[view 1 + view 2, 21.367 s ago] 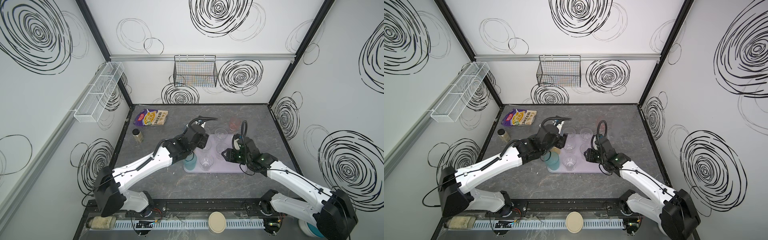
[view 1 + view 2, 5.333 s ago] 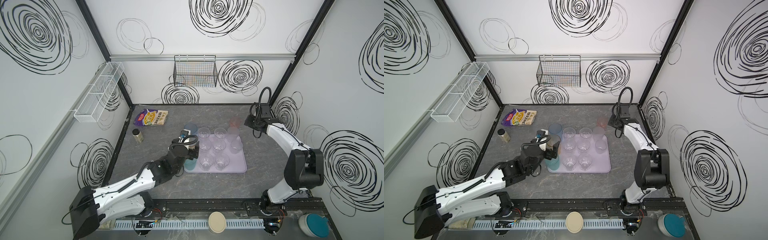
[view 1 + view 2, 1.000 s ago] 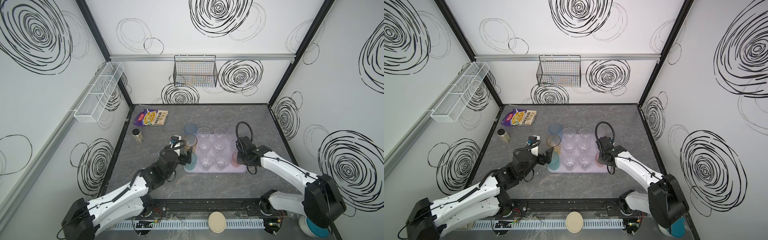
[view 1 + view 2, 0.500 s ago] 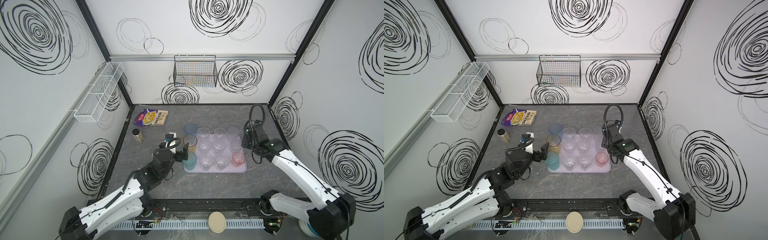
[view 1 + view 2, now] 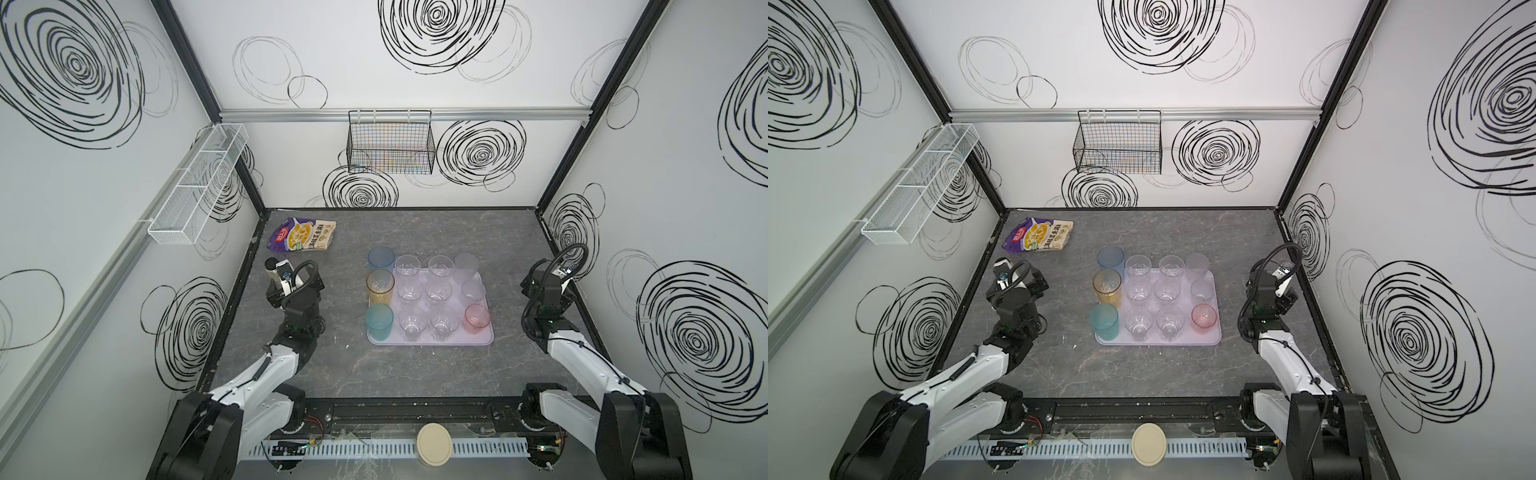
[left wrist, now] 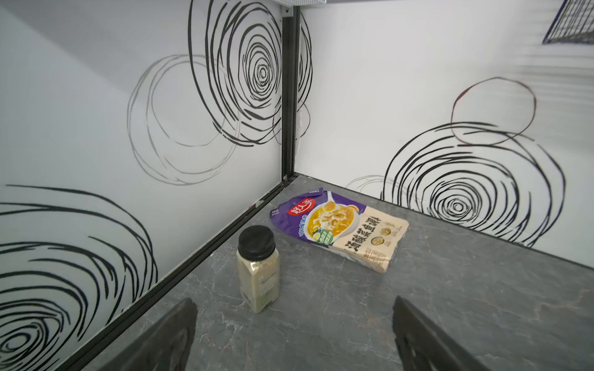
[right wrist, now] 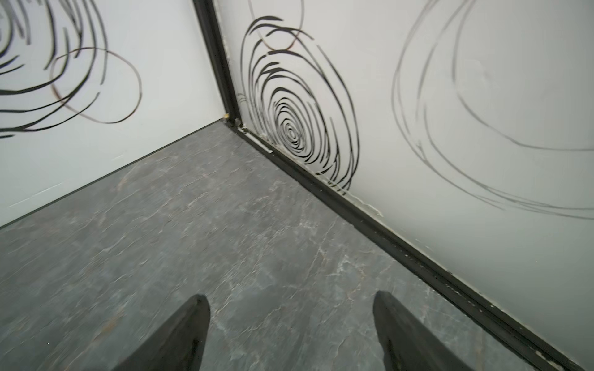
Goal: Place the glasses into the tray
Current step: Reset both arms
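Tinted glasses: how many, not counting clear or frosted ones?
4. The blue glass, amber glass and teal glass form the left column, far to near; the pink glass stands in the tray's near right corner. None looks hidden.

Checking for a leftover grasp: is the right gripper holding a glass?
No, the right gripper is open in the right wrist view, with only grey tabletop showing between its jaws.

Dark-lidded jar [image 6: 258,268] stands upright near a soup pouch [image 6: 340,229].
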### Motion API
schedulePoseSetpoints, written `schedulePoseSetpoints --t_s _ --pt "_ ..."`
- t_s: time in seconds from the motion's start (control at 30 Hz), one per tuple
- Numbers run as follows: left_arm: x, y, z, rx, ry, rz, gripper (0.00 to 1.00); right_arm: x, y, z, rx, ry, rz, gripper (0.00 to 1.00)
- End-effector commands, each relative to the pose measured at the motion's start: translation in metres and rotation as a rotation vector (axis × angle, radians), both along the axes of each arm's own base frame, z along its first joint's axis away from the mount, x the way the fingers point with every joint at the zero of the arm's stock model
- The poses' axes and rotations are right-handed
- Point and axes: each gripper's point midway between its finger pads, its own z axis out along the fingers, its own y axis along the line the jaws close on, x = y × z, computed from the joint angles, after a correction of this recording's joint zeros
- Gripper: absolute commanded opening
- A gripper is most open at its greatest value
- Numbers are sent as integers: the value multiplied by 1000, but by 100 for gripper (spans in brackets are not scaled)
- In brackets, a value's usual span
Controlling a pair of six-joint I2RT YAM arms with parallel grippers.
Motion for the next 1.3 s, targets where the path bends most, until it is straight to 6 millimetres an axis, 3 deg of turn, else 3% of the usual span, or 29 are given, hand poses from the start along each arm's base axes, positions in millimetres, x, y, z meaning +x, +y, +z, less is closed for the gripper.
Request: schedulePoseSetpoints --t_s 0.0,0.13,0.43,0.53,0.63,0.9,1.1,1.27 --pt "0 3 4 31 -91 42 98 8 -9 10 -28 -95 -39 84" --pt "17 -8 -3 111 -58 8 96 14 -8 -3 -41 -84 -28 84" --pt "25 -10 -7 104 -113 -110 96 27 5 -21 -40 -101 75 81" --pt "37 -27 -15 118 -66 -233 96 27 7 -21 -59 -117 100 81" --pt "33 -28 -13 112 -88 -252 96 25 8 -20 -67 -146 114 83" --pt "33 -26 -15 88 -104 -292 96 30 15 -23 -76 -147 172 99" --pt "39 -28 -27 60 -78 -355 96 32 25 -21 -88 -159 239 100" --pt "40 -22 -27 30 -98 -360 96 30 33 -20 -91 -180 309 100"
